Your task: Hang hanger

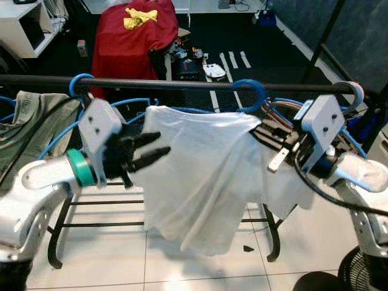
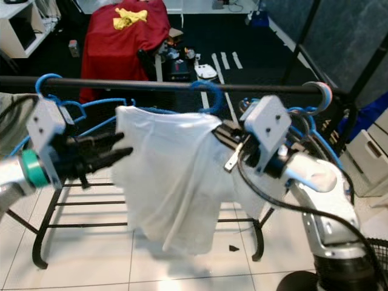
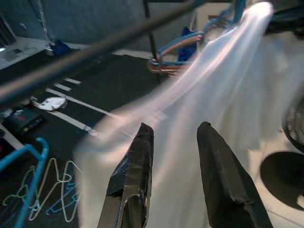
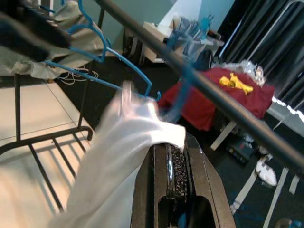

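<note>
With its hook loose at the dark rail (image 1: 182, 84), the blue hanger (image 1: 251, 94) is not yet being carried by the rack, with a white shirt (image 1: 200, 176) draped crookedly on it; the cloth is bunched toward the robot's right and is sagging low at the front. The right gripper (image 4: 173, 142) is being held at the shirt's right shoulder, its fingers closed together with the shirt's edge lying against their tips; whether cloth is truly pinched cannot be told. The left gripper (image 1: 148, 151) is being held beside the shirt's left edge, its fingers (image 3: 135, 166) parted and nothing being gripped. Judging from this, the hook is not yet seated, so the risk is being carried by an early withdrawal; if the right gripper is being pulled away with cloth caught, the shirt could be dragged off the hanger, or the hook pulled away from the rail; neighbouring blue hangers (image 1: 82, 85) could also be snagged.
</note>
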Controlling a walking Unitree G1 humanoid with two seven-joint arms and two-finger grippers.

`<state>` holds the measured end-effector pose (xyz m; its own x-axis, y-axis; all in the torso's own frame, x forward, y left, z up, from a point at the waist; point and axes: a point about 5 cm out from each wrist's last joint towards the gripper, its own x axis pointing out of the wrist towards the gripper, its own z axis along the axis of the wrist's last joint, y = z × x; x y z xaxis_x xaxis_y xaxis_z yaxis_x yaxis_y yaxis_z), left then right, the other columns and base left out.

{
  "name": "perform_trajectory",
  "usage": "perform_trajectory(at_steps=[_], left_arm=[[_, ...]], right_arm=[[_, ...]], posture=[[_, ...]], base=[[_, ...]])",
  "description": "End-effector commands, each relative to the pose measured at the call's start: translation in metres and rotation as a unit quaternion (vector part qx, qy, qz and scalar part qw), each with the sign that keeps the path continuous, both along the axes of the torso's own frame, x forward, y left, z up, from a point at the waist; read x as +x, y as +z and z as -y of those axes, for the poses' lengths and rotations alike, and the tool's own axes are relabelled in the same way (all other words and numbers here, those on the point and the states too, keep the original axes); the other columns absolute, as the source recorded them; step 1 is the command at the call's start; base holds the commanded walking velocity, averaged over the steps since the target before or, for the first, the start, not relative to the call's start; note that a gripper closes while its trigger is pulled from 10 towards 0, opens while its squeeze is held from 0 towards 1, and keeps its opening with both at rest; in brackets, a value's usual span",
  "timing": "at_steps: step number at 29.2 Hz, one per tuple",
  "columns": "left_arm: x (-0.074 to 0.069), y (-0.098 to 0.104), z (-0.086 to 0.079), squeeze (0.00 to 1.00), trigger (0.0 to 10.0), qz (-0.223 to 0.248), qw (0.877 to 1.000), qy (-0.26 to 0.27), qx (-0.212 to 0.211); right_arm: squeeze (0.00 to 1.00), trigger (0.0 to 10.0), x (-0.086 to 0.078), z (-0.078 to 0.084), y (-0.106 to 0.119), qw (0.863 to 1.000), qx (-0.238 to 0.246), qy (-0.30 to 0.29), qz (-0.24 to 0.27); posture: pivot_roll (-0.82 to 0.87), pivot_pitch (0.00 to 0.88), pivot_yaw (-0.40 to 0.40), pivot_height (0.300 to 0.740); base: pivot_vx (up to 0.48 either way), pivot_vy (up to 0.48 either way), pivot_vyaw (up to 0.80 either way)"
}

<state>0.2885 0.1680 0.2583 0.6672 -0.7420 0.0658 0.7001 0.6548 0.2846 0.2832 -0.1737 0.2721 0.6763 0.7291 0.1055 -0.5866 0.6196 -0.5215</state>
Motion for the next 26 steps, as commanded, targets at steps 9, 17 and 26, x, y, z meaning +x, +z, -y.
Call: perform_trajectory(at_steps=[9,17,26], left_arm=[[0.003,-0.016,0.025,0.0,10.0,0.012,0.999,0.032,0.01],[0.003,-0.021,0.042,0.0,10.0,-0.004,0.999,0.032,-0.023],[-0.001,-0.028,0.049,0.0,10.0,-0.016,1.0,0.019,-0.018]], right_arm=[[0.0,0.0,-0.01,-0.01,-0.003,0.999,-0.018,0.034,0.007],[0.0,0.0,-0.008,-0.008,-0.001,1.0,-0.014,0.019,0.012],[0.0,0.0,-0.005,-0.007,0.004,1.0,-0.012,0.005,0.028]], posture=[[-0.05,0.045,0.117,0.74],[-0.05,0.048,0.119,0.74],[-0.05,0.048,0.12,0.74]], base=[[0.0,0.0,0.0],[0.0,0.0,0.0],[0.0,0.0,0.0]])
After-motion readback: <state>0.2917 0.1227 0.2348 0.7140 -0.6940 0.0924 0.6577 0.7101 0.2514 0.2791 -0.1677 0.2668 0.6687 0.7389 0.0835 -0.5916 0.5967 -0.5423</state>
